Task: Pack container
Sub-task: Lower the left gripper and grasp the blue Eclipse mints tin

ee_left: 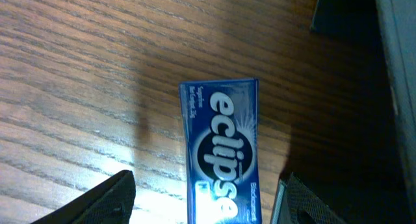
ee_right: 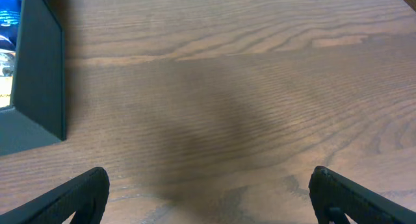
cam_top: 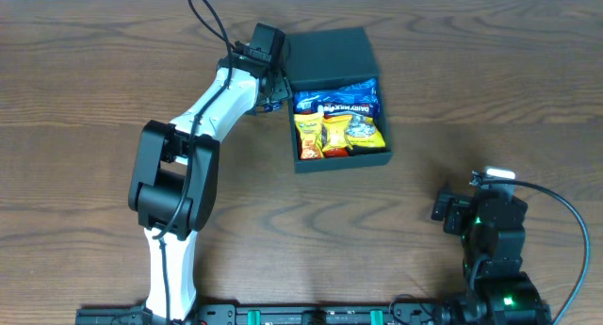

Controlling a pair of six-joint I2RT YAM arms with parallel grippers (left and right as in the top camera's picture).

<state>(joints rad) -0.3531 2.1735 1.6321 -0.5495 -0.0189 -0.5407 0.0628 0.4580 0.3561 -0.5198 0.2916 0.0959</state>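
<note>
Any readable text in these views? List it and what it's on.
"eclipse": on the dark blue rectangular pack.
Small print along its edges: too small to read.
"DAIRY MILK": on the blue snack packet in the dark teal square container.
Print on the yellow snack packets there: too blurred.

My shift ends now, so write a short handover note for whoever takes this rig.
Left gripper open, straddling the blue Eclipse gum pack on the wooden table, just left of the dark teal square container.
Right gripper open, empty, over the table beside the container.
Done: hinged lid open; blue and yellow snack packets inside.
Left: grasp the gum pack, place it inside, likely close the lid.
</note>
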